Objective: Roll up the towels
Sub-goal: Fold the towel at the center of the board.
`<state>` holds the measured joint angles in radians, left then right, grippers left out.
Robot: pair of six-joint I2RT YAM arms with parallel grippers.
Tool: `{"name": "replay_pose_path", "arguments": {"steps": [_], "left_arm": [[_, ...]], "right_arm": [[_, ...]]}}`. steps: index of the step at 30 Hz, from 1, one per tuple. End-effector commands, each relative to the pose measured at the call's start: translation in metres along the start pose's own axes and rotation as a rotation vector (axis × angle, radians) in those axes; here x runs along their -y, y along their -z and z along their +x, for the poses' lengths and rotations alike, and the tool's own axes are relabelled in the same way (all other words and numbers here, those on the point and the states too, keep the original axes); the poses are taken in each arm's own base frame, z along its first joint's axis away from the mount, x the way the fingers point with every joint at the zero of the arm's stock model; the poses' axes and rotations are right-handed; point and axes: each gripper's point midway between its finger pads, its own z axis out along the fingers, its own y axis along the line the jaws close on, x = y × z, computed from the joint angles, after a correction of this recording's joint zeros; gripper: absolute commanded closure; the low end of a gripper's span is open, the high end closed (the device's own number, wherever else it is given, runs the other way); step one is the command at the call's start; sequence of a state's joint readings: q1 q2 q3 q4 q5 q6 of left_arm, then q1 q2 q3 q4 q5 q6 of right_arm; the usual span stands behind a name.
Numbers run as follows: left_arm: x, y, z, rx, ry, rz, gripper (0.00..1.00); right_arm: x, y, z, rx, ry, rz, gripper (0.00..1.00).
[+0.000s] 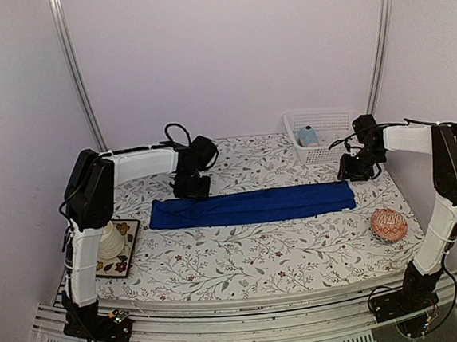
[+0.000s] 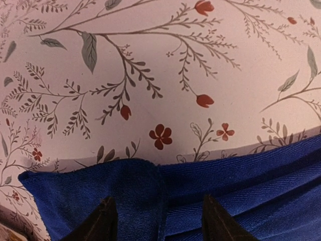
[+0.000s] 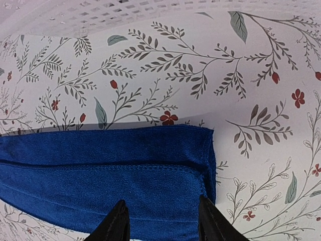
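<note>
Floral worktop (image 1: 244, 258), royal-blue towel (image 1: 251, 206) flat across centre, nine to three o'clock. I see my left end effector (image 1: 192, 193) parted over its nine end, right end effector (image 1: 355, 173) parted at three.

surface: floral-cloth table (image 1: 244, 258) | on it: royal-blue towel (image 1: 255, 205) flat, white basket (image 1: 327, 153), patterned ball (image 1: 388, 225)

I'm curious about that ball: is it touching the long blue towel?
Apart. The top view shows bare flowered tablecloth between the patterned ball and the royal-blue towel.
</note>
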<state>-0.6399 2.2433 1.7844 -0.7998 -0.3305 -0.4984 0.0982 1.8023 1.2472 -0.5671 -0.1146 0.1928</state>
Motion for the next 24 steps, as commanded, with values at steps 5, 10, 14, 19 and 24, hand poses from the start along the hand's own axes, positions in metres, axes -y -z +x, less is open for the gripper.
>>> {"name": "replay_pose_path", "arguments": {"steps": [5,10,14,19,24], "left_arm": [[0.0,-0.008,0.005,0.002,-0.02,-0.05,0.59],[-0.001,-0.015,0.005,-0.008,-0.021,-0.053,0.61],[-0.006,-0.019,0.006,-0.015,-0.017,-0.063,0.62],[-0.01,-0.019,0.001,-0.005,-0.004,-0.069,0.68],[-0.014,-0.015,-0.007,0.013,0.02,-0.065,0.74]], "right_arm": [[-0.011,0.016,-0.007,0.055,0.032,-0.034,0.52],[-0.012,0.018,-0.006,0.057,0.035,-0.036,0.53],[-0.012,0.02,-0.006,0.062,0.037,-0.038,0.53],[-0.014,0.021,-0.008,0.069,0.037,-0.043,0.53],[-0.014,0.02,-0.007,0.066,0.038,-0.043,0.53]]}}
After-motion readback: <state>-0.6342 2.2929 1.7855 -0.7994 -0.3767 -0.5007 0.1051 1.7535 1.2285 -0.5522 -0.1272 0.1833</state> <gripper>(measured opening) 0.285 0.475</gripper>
